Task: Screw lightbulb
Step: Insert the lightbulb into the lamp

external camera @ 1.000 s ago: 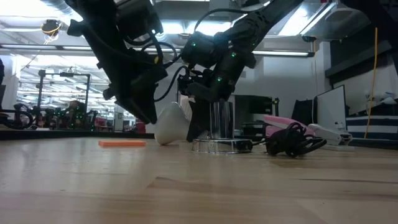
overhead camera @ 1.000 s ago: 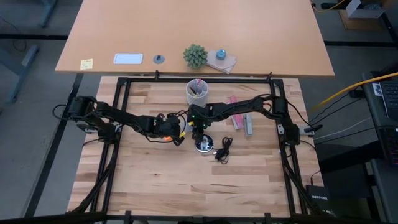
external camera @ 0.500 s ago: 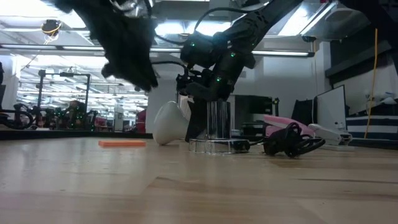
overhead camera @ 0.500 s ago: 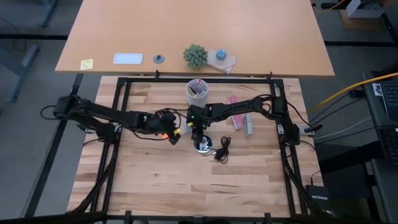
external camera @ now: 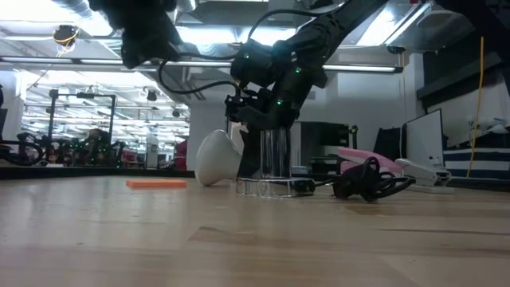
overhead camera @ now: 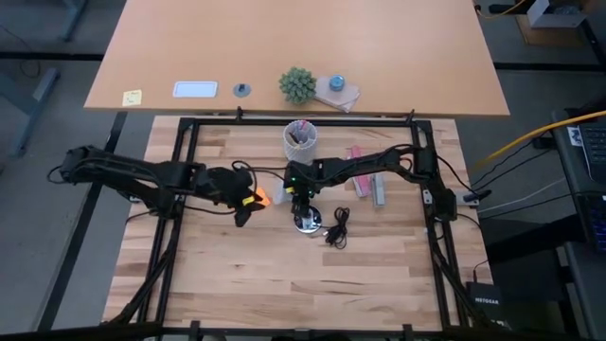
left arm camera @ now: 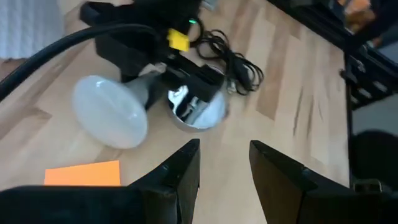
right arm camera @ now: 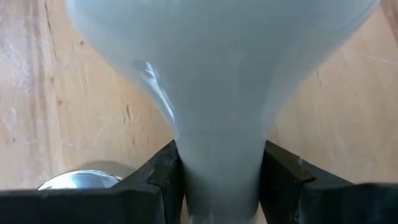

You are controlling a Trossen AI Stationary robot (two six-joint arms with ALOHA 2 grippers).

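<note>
I've got the right gripper [overhead camera: 295, 197] near the middle of the pale wooden table [overhead camera: 237, 284], fingers clamped on the narrow neck of the small white funnel-shaped lightbulb [left arm camera: 115, 109]. In the right wrist view, the bulb [right arm camera: 217, 81] fills the frame, its neck wedged between the two dark fingers [right arm camera: 158, 180], both touching it. So: closed on the bulb, held at the neck.

The bulb lies tilted on its side, rounded wide end toward the left arm and resting at table level in the low view [external camera: 217, 158], narrow grey base pointing at the round silvery fitting [left arm camera: 198, 107]. Base is right at the fitting; I can't tell if it's seated in it. The fitting's black cord [overhead camera: 338, 227] is bunched on the table just beside it, on the side away from the bulb.

Left gripper [overhead camera: 241, 210] is off the bulb, hanging above the table, just to the left of it. Its two dark fingers [left arm camera: 180, 171] stand apart with a clear gap, nothing between them: open, moderately wide. The flat orange card [left arm camera: 84, 173] lies on the wood between that gripper and the bulb's wide end, not touching the bulb.

White cylindrical cup of pens [overhead camera: 301, 138] stands near the table's far edge, behind the right gripper, apart from it. Pink and grey tools [overhead camera: 367, 182] lie under the right arm's forearm.
</note>
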